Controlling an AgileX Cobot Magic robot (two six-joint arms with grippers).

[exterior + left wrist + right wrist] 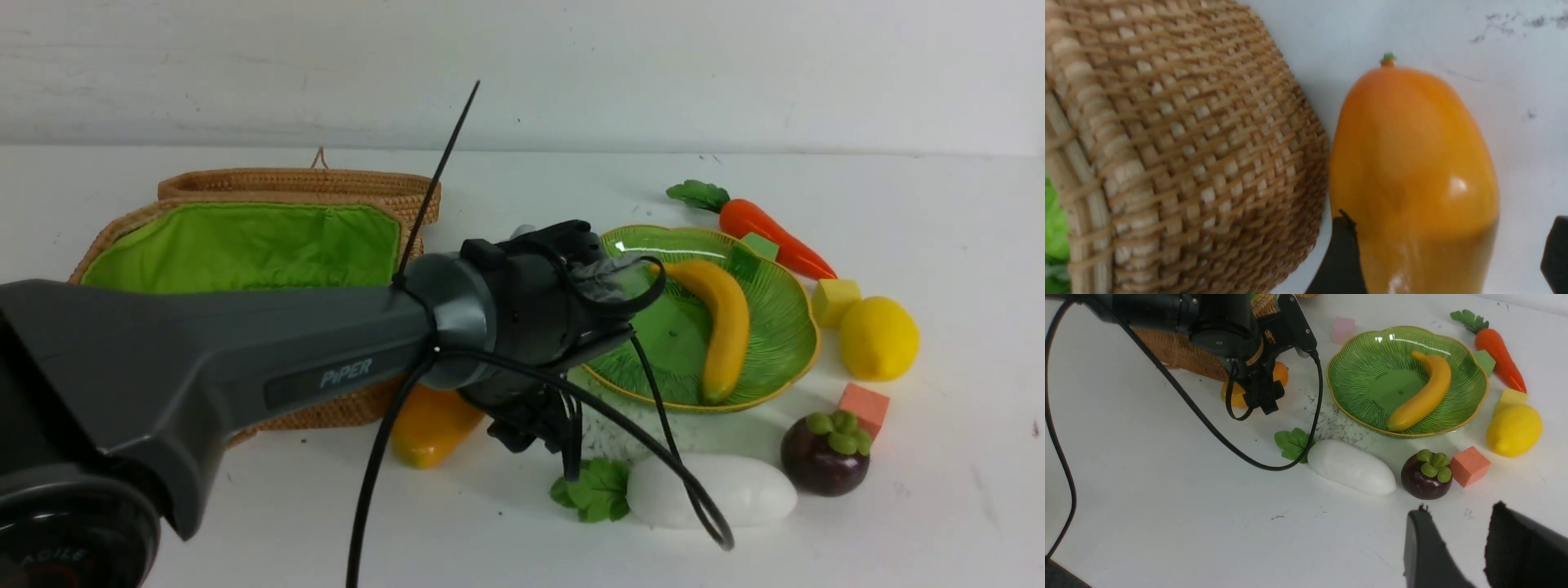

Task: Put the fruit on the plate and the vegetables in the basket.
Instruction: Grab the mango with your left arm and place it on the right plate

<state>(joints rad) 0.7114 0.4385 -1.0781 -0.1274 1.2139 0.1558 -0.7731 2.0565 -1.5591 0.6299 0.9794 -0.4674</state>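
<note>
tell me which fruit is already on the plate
The banana: it alone lies in the green plate. The mango sits on the table beside the basket, and the lemon and mangosteen rest on the table beside the plate.

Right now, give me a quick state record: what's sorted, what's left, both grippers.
plate: banana on it
fruit off plate: mango, lemon, mangosteen
vegetables on table: radish, carrot
basket: beside mango, inside partly hidden by left arm
left gripper: open, fingers either side of mango
right gripper: open, empty
</note>
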